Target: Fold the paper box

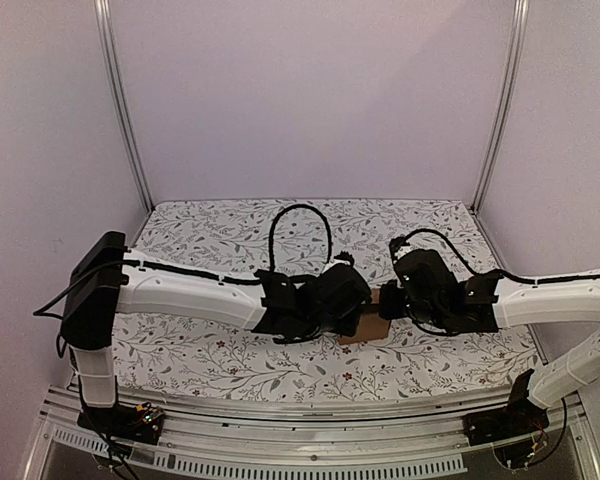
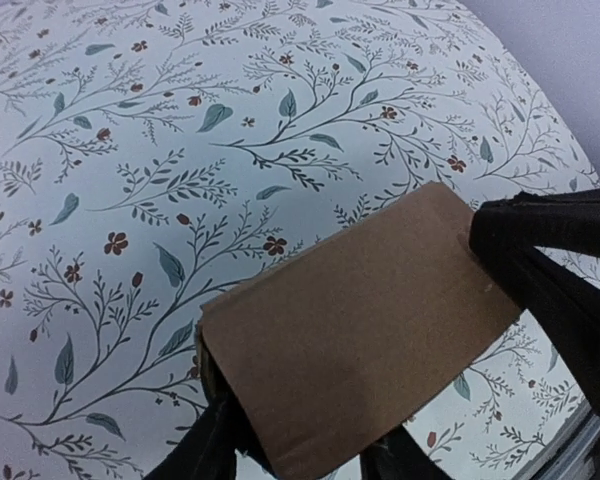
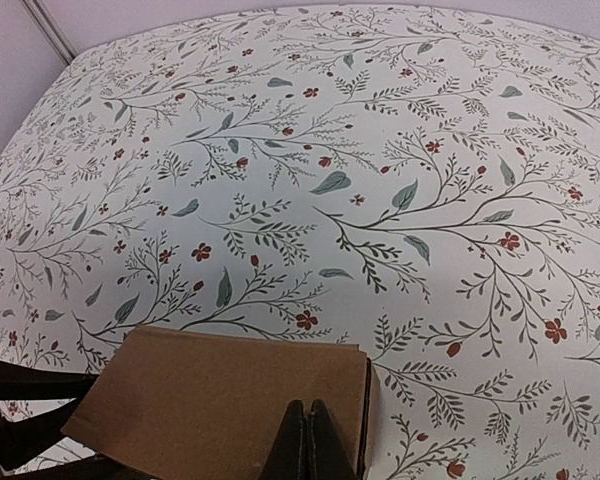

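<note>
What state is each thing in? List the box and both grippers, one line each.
paper box: partly folded, plain brown panel up, spanning between the two grippers.
right gripper: shut, pinching the box's edge.
left gripper: straddles the box's opposite edge; partly open; cannot tell whether it is gripping or opening.

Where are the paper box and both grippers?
paper box [image 2: 365, 330], left wrist view, middle of its brown panel.
left gripper [image 2: 305, 428], left wrist view, between its fingertips.
right gripper [image 3: 308, 412], right wrist view, at its closed fingertips.
</note>
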Controlling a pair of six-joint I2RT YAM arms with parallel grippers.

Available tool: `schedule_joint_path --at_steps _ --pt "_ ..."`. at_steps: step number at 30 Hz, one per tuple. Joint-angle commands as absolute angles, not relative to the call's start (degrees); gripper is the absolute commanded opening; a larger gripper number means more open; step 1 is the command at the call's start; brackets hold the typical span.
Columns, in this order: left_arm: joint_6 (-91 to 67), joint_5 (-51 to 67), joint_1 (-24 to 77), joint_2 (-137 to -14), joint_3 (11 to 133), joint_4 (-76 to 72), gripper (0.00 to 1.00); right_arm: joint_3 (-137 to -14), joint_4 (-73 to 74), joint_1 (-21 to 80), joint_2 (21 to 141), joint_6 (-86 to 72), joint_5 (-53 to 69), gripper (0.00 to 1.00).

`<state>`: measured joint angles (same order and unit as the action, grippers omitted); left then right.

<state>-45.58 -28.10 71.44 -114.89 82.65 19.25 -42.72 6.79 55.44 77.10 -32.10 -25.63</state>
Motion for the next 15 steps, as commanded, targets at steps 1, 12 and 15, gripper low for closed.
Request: schedule_joint_path --at_steps 1,12,15 --pt "-44.41 -14.67 74.14 -118.81 74.98 37.46 0.50 -41.37 10.62 55.83 79.52 -32.83 -24.36 0.00" --pt "-37.02 -5.54 73.76 -109.34 70.14 31.65 0.67 -40.79 8.59 55.87 81.70 -32.53 -23.93 0.00" --pt "-34.69 -5.11 72.63 -106.80 70.39 31.16 0.66 -40.41 8.44 55.85 81.59 -32.35 -24.01 0.00"
